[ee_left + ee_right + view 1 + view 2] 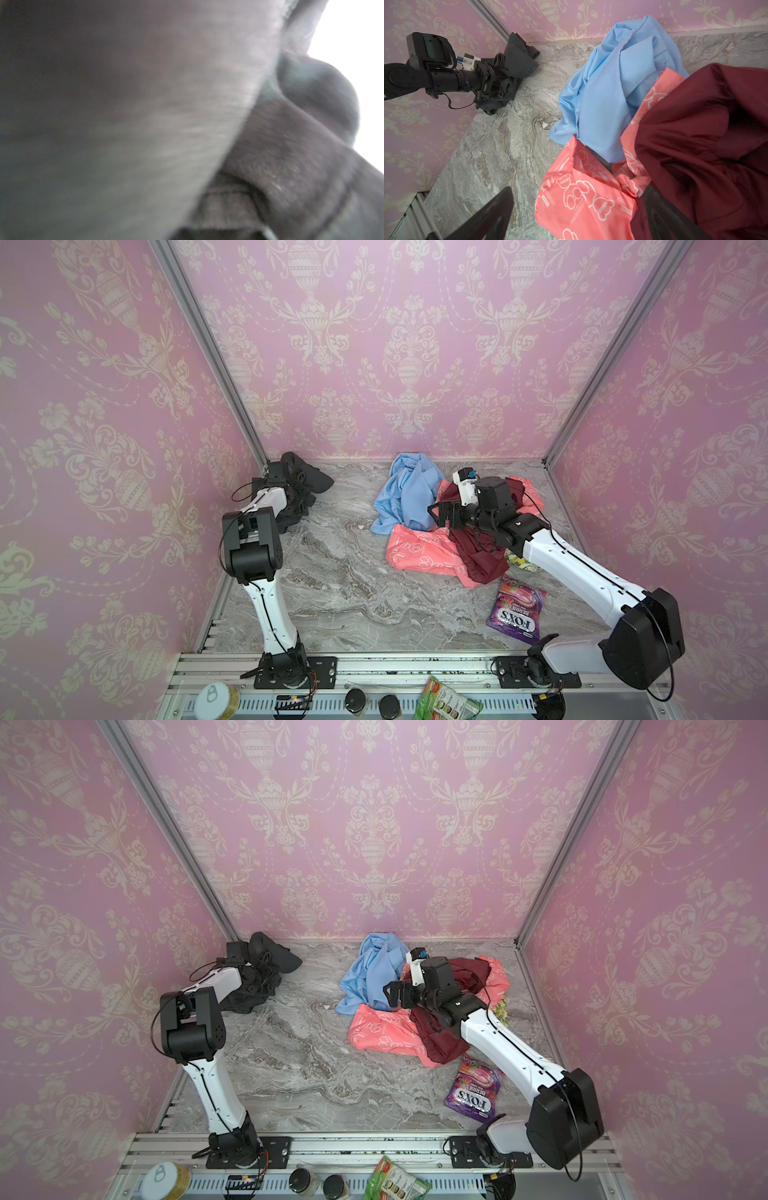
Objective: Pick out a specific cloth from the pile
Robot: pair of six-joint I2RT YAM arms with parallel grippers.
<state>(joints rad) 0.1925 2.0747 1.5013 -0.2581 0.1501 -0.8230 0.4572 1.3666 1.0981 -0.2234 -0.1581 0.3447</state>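
Against far-left corner, cloth, pile well apart

Bare table lies between cloth and pile.

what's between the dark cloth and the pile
Nothing: only bare table separates the dark cloth from the pile. This shows in both top views and the right wrist view.
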